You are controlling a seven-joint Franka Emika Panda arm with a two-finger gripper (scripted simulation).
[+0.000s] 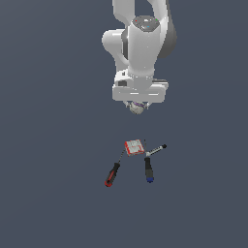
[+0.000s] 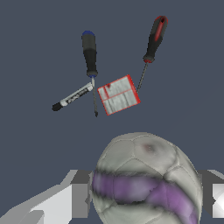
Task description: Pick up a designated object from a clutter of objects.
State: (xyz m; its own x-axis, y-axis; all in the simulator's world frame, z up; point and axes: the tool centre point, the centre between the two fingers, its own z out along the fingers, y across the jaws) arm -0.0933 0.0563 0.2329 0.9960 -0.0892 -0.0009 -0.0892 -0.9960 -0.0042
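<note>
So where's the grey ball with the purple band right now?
The ball is held in the claw, lifted above the red-and-white box and the two screwdrivers near the exterior view's centre.

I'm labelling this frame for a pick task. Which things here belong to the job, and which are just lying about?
Part of the job:
- whitish-grey ball with a purple band, held in the gripper, lifted above the rest

Just lying about:
- red-and-black-handled screwdriver
- blue-and-black-handled screwdriver
- red-and-white flat square box
- black-tipped marker
</note>
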